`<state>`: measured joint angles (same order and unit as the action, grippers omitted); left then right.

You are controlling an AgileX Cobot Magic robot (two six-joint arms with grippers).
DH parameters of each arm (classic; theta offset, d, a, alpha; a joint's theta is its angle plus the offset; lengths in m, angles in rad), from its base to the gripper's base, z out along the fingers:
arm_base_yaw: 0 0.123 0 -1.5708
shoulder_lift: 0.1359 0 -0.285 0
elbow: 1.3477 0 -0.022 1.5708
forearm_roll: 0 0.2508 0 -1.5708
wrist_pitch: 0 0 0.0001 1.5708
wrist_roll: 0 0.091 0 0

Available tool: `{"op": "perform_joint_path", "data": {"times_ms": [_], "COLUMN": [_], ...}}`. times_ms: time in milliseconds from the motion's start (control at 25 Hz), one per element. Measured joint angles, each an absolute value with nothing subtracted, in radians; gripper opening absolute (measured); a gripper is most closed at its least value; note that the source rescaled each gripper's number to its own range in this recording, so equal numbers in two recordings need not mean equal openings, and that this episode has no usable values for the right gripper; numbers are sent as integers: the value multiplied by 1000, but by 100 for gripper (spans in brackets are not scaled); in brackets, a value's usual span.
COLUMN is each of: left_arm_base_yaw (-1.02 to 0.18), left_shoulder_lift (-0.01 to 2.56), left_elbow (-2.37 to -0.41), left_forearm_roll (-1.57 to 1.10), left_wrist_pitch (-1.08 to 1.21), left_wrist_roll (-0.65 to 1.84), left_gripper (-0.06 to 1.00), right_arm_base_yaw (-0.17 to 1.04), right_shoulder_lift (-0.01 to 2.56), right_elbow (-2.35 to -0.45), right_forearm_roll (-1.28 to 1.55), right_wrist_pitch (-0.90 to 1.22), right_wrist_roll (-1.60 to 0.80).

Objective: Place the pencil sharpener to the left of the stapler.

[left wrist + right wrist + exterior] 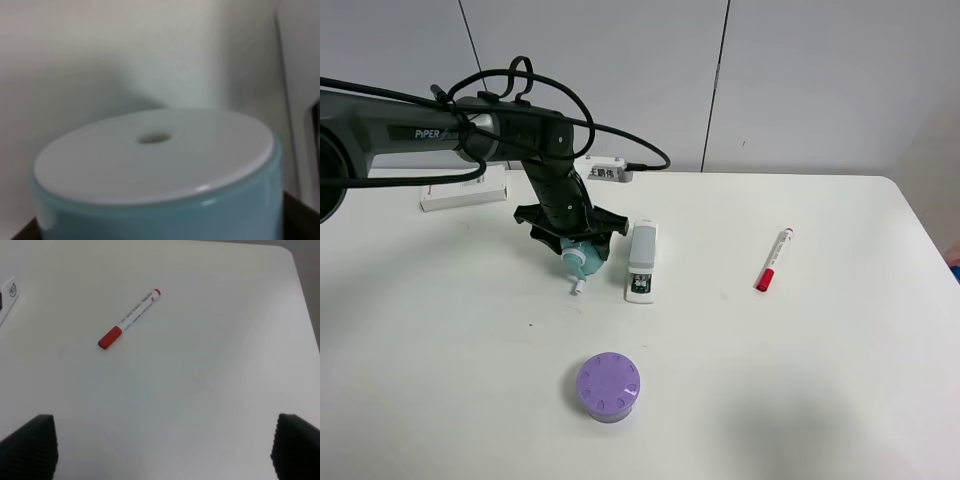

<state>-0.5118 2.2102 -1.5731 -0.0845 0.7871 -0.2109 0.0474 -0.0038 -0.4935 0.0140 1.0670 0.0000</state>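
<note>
Box (465, 190), white with red print, lies at far left rear of the table (840, 380). The left arm reaches in over it from the left.

Left gripper (575, 243) is down low over the pencil sharpener (582, 260). In the wrist view the teal body and white end face (155, 160) fill much of the lower half of the picture. Dark fingers (300, 217) show at each flank, set as wide as the body and seemingly against it. I judge the sharpener gripped, though how firmly cannot be told.

The sharpener sits at or just above the tabletop. Its crank (578, 287) points toward the near edge and looks to touch the surface.

Purple container (608, 386) stands nearer the front, well apart.

Stapler (642, 262) lies just beside the sharpener on its right, lengthwise front to back, with a small gap between them.

Marker (774, 260), red and white, lies further right on its own.

Right gripper (162, 445) hangs above bare table near the marker. Its jaws are wide apart with nothing between them.

Progress: the sharpener is already on the stapler's left, so placement looks essentially made. What is left, by my reading, is to let go, lift clear without nudging the stapler, and see that the sharpener settles without rolling.
</note>
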Motion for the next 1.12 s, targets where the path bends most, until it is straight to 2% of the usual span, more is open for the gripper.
{"op": "perform_joint_path", "data": {"times_ms": [120,160,240,320,360,560,840,1120], "left_arm_base_yaw": [-512,-512,-512,-512,-512,-512,-503,-338], "left_shoulder_lift": [2215,2218,2222,2222,2222,2217,2048,1886], "left_elbow": [-1573,-1573,-1573,-1573,-1573,-1573,-1575,-1581], "left_forearm_roll": [-85,-86,-90,-90,-90,-90,-91,-40], "left_wrist_pitch": [786,786,785,785,785,796,1022,1073], "left_wrist_roll": [-144,-122,-105,-102,-100,-99,-85,-6], "left_gripper": [4,16,67,89,94,98,99,99], "right_arm_base_yaw": [47,47,47,47,47,47,47,47], "right_shoulder_lift": [-4,-4,-4,-4,-4,-4,-4,-4], "right_elbow": [-493,-493,-493,-493,-493,-493,-493,-493], "right_forearm_roll": [14,14,14,14,14,14,14,14], "right_wrist_pitch": [1067,1067,1067,1067,1067,1067,1067,1067], "right_wrist_roll": [0,0,0,0,0,0,0,0]}}
